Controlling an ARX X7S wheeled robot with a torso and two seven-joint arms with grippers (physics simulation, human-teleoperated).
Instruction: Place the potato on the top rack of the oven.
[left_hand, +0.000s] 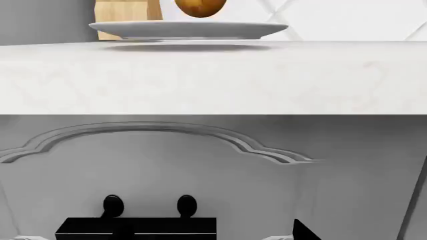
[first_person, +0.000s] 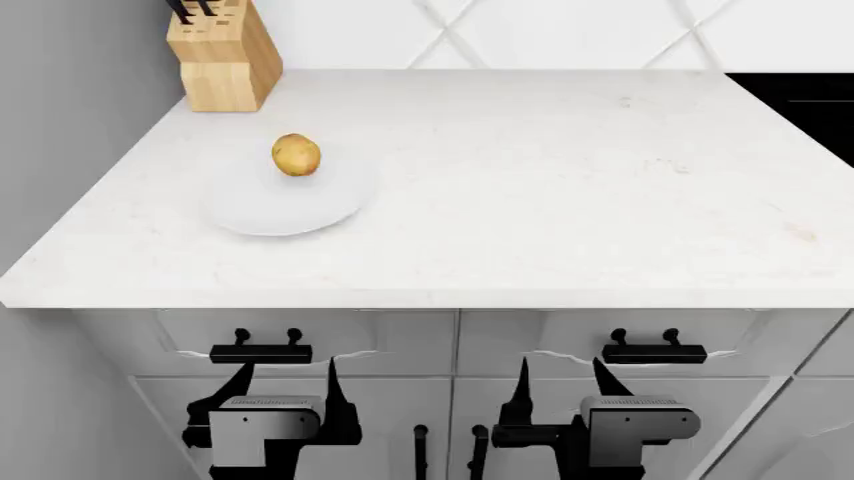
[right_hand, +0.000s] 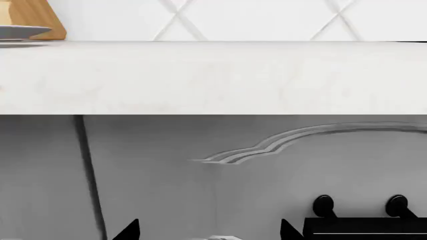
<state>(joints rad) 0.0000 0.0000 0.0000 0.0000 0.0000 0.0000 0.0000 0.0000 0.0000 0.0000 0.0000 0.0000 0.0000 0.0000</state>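
- I'm facing a white speckled counter (first_person: 534, 180) with a white diamond-tiled wall behind it and a grey wall along its left side.
- The potato (first_person: 296, 155) sits on a white plate (first_person: 274, 215) at the counter's left, towards the plate's far edge.
- A wooden knife block (first_person: 223, 60) stands in the far left corner, beyond the plate.
- A dark opening shows at the far right edge of the head view; I cannot tell what it is.
- Both arms hang low in front of the white drawers (first_person: 400, 345), below the counter edge.
- The left gripper (first_person: 287, 385) has its jaws apart, holding nothing, near a black drawer handle (first_person: 260, 352).
- The right gripper (first_person: 558, 385) is likewise spread and empty.
- The left wrist view alone shows the plate edge-on with the potato cut off above it.
- The right wrist view catches only a sliver of plate and block.
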